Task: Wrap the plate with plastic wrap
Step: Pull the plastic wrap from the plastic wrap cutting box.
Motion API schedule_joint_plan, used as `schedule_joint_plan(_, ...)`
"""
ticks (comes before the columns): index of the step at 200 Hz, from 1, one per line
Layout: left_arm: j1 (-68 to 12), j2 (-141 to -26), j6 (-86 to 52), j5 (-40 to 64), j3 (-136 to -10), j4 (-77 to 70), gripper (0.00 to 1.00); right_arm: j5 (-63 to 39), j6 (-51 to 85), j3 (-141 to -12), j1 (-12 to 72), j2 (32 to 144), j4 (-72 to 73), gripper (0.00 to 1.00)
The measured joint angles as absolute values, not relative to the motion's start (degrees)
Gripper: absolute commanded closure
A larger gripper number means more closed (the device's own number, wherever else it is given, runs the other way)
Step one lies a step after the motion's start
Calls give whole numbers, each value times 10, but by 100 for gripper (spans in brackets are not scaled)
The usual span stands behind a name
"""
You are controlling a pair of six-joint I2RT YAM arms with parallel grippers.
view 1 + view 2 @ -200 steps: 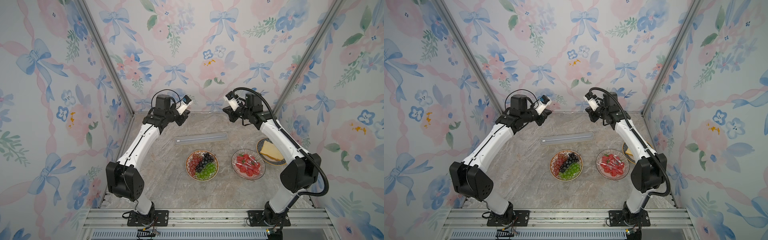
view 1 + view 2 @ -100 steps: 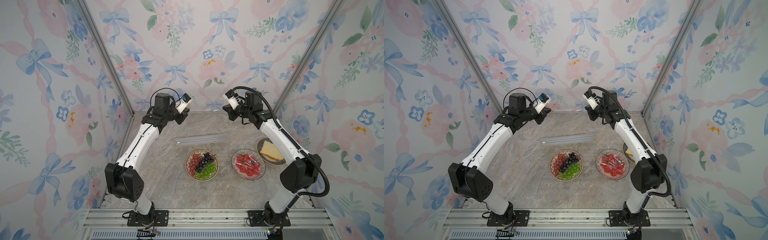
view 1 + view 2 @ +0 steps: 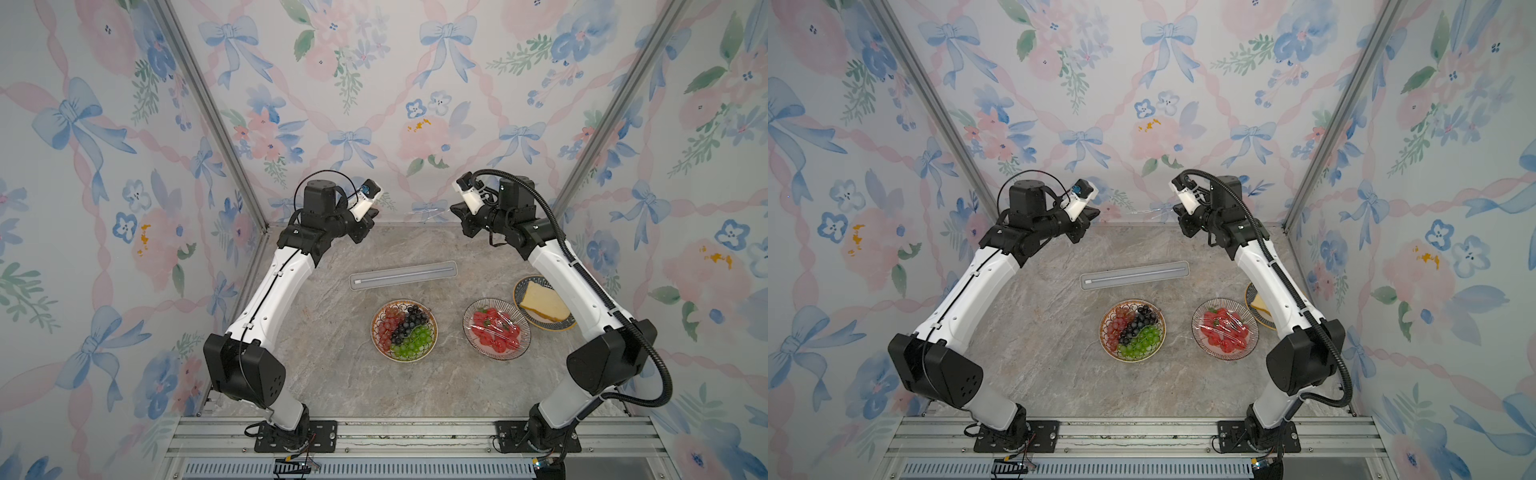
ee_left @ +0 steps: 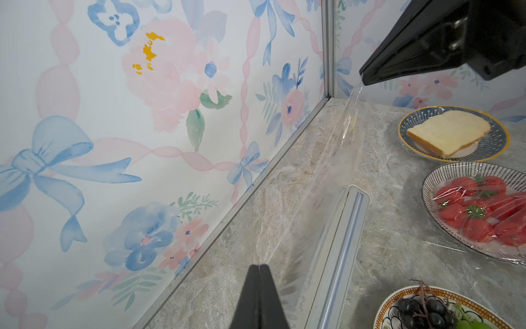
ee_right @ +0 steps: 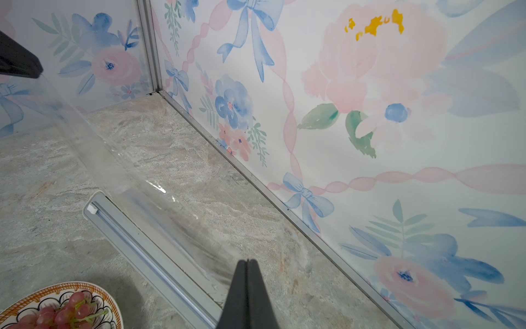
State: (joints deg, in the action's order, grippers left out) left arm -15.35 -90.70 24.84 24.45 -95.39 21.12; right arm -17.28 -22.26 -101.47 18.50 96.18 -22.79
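Left gripper and right gripper both pinch the plastic wrap stretched between them

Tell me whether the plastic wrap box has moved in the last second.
Yes. The plastic wrap box has shifted slightly, just behind the grape plate.

2 white arms carry black joints and cables.
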Motion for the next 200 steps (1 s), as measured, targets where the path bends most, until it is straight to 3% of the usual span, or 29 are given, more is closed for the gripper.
schedule_joint_plan(200,-161,-886,249,242,-956,211,100,-158,-222,-991,197,917,-229,100)
